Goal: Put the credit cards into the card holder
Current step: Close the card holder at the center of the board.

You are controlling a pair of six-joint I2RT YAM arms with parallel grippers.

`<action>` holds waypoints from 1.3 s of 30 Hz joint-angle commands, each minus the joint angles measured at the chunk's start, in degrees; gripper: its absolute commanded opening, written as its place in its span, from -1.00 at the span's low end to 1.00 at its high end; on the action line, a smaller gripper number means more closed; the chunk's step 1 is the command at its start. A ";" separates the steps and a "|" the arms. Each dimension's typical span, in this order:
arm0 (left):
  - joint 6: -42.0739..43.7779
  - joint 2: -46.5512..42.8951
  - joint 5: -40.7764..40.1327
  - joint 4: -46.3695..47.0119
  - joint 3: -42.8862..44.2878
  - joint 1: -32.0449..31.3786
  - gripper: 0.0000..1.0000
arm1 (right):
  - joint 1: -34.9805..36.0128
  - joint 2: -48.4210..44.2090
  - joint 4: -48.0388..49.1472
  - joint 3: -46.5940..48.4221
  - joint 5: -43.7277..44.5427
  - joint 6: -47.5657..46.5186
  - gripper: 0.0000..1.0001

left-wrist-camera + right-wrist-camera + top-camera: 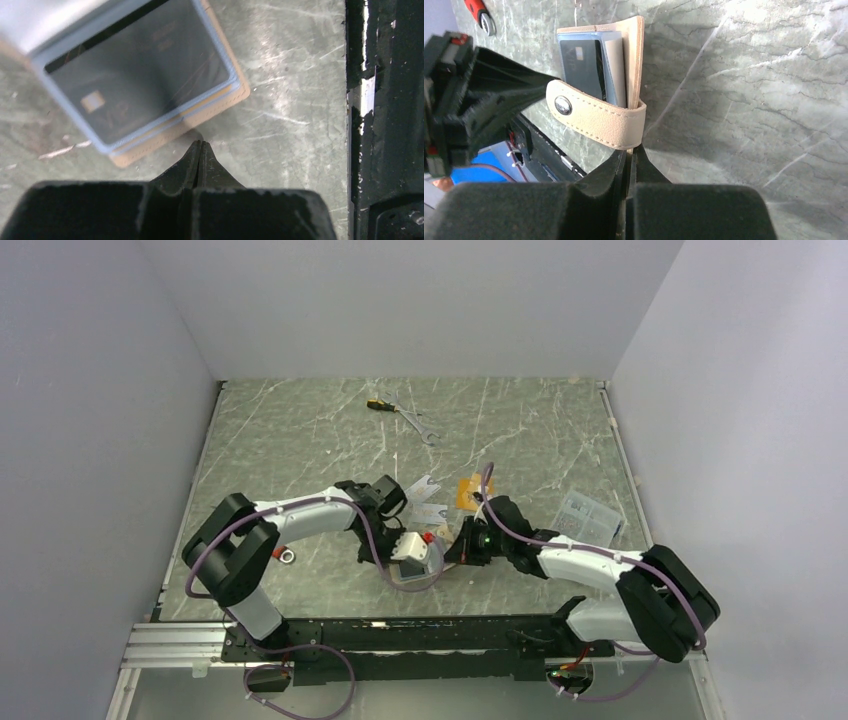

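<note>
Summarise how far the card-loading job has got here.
Done: the black card sits in the card holder. In hand: the right gripper is shut on the holder's tan edge; the left gripper, shut, sits at its rim. Left: two silver-grey cards and the orange card lie on the table.

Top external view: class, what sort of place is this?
Probably a lab robot test cell: plain white walls box in a green marbled table, with the left arm and right arm mounted on a black rail.

Green marbled table [300,440] carries wrench [421,426], screwdriver [379,404], silver cards [424,487], orange card [469,491], clear box [588,516].
</note>
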 commanded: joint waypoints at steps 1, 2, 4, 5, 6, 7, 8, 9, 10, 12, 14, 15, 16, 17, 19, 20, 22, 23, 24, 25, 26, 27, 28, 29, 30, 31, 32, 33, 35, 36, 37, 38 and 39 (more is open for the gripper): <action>-0.38 -3.18 8.45 -3.65 4.58 5.88 -1.00 | 1.05 -5.39 -2.11 1.99 3.08 -2.65 -1.00; -0.46 -3.80 10.71 -4.32 5.47 7.74 -1.00 | 1.36 -6.90 -2.62 2.18 3.61 -3.37 -1.00; -1.08 -5.16 15.45 -5.04 7.22 11.76 -1.00 | 1.79 -10.73 -3.85 2.74 4.22 -4.69 -1.00; -1.80 -5.56 18.05 -4.77 7.94 14.65 -1.00 | 1.90 -12.26 -4.22 2.98 4.27 -5.32 -1.00; -2.90 -6.10 20.83 -4.01 8.30 16.81 -1.00 | 2.08 -13.72 -4.41 3.27 4.17 -6.18 -1.00; -3.96 -6.52 23.69 -2.46 8.46 18.93 -1.00 | 2.34 -14.93 -4.66 3.96 4.01 -7.06 -1.00; -5.43 -6.94 26.18 -1.03 8.48 20.79 -1.00 | 2.72 -15.89 -5.20 4.91 3.97 -7.97 -1.00; -7.21 -7.39 29.07 0.52 8.37 22.78 -1.00 | 3.11 -16.50 -6.42 6.62 4.11 -8.91 -1.00; -8.67 -7.68 31.75 1.92 8.33 24.54 -1.00 | 3.76 -16.81 -8.19 8.25 4.03 -9.98 -1.00; -11.03 -7.66 36.07 3.90 8.59 27.55 -1.00 | 5.70 -17.16 -11.39 11.51 4.20 -12.09 -1.00; -13.43 -7.44 37.34 6.41 8.28 29.84 -1.00 | 7.57 -17.51 -13.46 14.64 4.29 -13.85 -1.00; -14.88 -7.36 37.87 8.19 7.79 30.85 -1.00 | 8.55 -17.69 -14.13 16.42 3.94 -14.74 -1.00; -16.19 -7.30 38.60 9.84 7.20 31.90 -1.00 | 9.70 -17.80 -14.67 18.17 3.54 -15.53 -1.00; -17.21 -6.94 39.41 11.16 6.79 32.76 -1.00 | 10.78 -17.66 -15.40 20.33 3.11 -16.45 -1.00; -17.72 -5.59 40.66 11.44 6.96 33.48 -1.00 | 13.01 -17.45 -16.55 24.34 2.51 -17.70 -1.00; -17.45 -4.81 41.62 10.99 7.14 33.52 -1.00 | 13.80 -17.33 -16.35 26.07 2.04 -18.06 -1.00; -17.12 -3.42 44.60 10.26 7.47 33.52 -1.00 | 14.69 -17.31 -15.86 28.61 1.19 -18.42 -1.00; -15.95 -2.98 46.87 9.27 7.64 33.52 -1.00 | 14.81 -17.34 -15.42 29.27 0.91 -18.44 -1.00; -14.32 -2.55 48.96 6.66 8.19 33.52 -1.00 | 14.83 -17.62 -14.62 29.53 0.98 -18.17 -1.00; -12.07 -2.28 51.76 4.45 8.70 33.52 -1.00 | 14.86 -17.99 -13.50 29.09 1.18 -17.92 -1.00; -9.48 -2.05 53.61 1.78 9.33 33.52 -1.00 | 14.87 -18.29 -12.19 28.59 1.43 -17.83 -1.00; -6.32 -1.77 55.59 -2.00 10.11 33.44 -1.00 | 14.88 -18.66 -10.34 28.08 1.79 -17.71 -1.00; -1.64 -1.38 58.08 -6.89 10.94 33.37 -1.00 | 14.84 -18.86 -8.90 27.17 2.33 -17.44 -1.00; 4.50 -0.61 60.74 -13.10 12.14 33.16 -1.00 | 14.71 -18.88 -6.84 26.16 3.09 -17.34 -1.00; 13.32 0.58 63.30 -22.65 13.84 32.74 -1.00 | 14.63 -18.71 -5.04 24.82 3.74 -17.07 -1.00; 27.75 2.38 65.61 -34.91 16.55 32.36 -1.00 | 14.41 -18.27 -2.69 23.41 4.54 -16.58 -1.00; 37.37 5.04 67.73 -46.64 18.78 31.82 -1.00 | 13.99 -17.71 -1.06 22.34 5.19 -15.96 -1.00; 35.79 5.69 68.82 -48.65 19.65 31.33 -1.00 | 13.59 -17.26 0.63 20.97 5.85 -15.14 -1.00; 38.55 3.40 68.86 -48.78 17.21 30.60 -1.00 | 13.03 -16.97 4.23 18.39 7.37 -13.68 -1.00; 40.05 1.69 68.37 -48.77 15.84 30.18 -1.00 | 12.80 -16.93 4.72 17.66 8.36 -13.27 -1.00; 40.22 0.76 68.02 -48.73 15.19 29.68 -1.00 | 12.53 -16.76 4.66 17.29 9.01 -13.05 -1.00; 39.66 0.40 67.62 -48.74 15.00 29.21 -1.00 | 12.12 -16.65 4.59 16.92 9.21 -12.88 -1.00; 39.31 0.20 67.20 -48.81 14.86 28.87 -1.00 | 11.77 -16.49 4.12 16.70 9.41 -12.75 -1.00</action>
